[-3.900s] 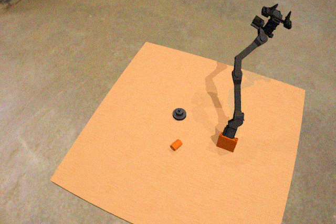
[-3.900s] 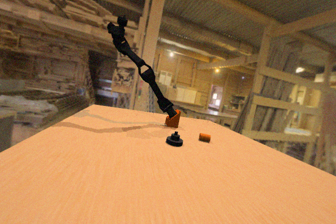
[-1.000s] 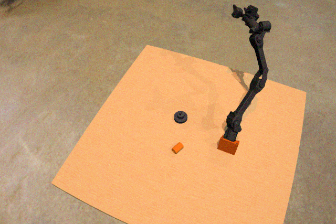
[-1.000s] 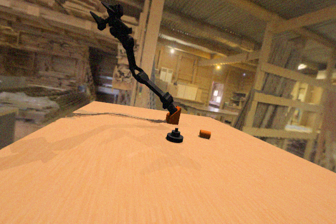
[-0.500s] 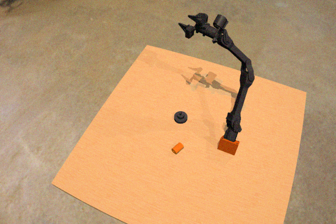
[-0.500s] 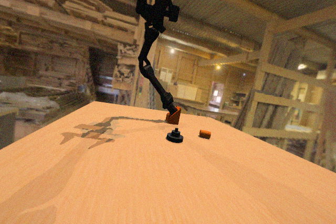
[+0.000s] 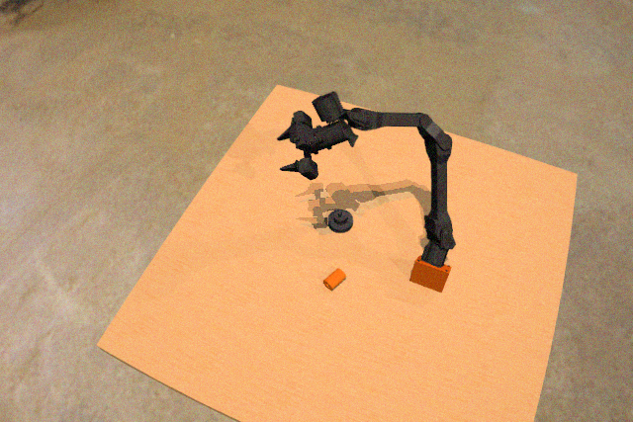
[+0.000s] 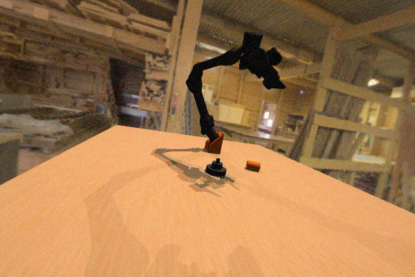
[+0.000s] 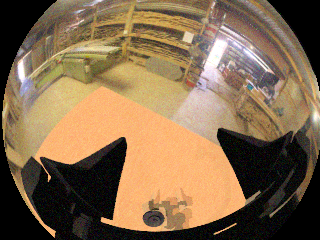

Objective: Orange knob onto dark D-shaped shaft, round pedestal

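Note:
The orange knob [image 7: 334,279] [image 8: 253,165] lies on its side on the table, apart from the pedestal. The dark round pedestal [image 7: 340,223] [image 8: 215,170] [image 9: 152,218] stands on the table with its short shaft pointing up. The shaft's flat side cannot be made out. My gripper [image 7: 280,153] [image 9: 174,138] is wide open and empty, high above the table. In the wrist view the pedestal shows low in the frame, between the two black fingers. The knob is not in the wrist view.
The arm's orange base [image 7: 429,275] [image 8: 214,143] stands on the wooden table [image 7: 408,346] [image 8: 161,227] [image 9: 100,120], to the right of the knob and pedestal in the top view. The arm arches high over the table. Its shadow falls beside the pedestal.

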Action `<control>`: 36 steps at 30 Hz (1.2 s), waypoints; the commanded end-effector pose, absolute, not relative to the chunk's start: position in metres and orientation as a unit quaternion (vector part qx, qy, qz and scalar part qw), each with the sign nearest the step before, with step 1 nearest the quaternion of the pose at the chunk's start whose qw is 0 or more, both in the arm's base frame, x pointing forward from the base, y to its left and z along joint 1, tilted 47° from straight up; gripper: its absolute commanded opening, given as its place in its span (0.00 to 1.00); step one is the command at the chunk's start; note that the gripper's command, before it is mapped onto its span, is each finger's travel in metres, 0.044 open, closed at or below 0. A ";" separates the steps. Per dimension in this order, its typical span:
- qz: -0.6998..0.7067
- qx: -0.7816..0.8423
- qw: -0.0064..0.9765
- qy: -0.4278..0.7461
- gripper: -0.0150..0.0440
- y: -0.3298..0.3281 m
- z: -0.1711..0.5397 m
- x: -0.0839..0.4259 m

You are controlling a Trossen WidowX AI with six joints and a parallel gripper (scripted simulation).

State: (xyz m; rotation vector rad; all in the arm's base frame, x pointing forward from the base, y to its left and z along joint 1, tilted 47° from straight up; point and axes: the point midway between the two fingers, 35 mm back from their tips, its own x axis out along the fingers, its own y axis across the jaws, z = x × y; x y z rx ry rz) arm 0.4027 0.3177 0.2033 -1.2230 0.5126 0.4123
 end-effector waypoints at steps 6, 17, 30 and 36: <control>0.217 -0.621 0.601 0.454 1.00 0.267 0.023 0.347; 0.173 -0.654 0.368 0.638 1.00 0.169 -0.083 0.249; 0.173 -0.654 0.368 0.638 1.00 0.152 -0.104 0.250; 0.173 -0.654 0.368 0.638 1.00 0.145 -0.112 0.252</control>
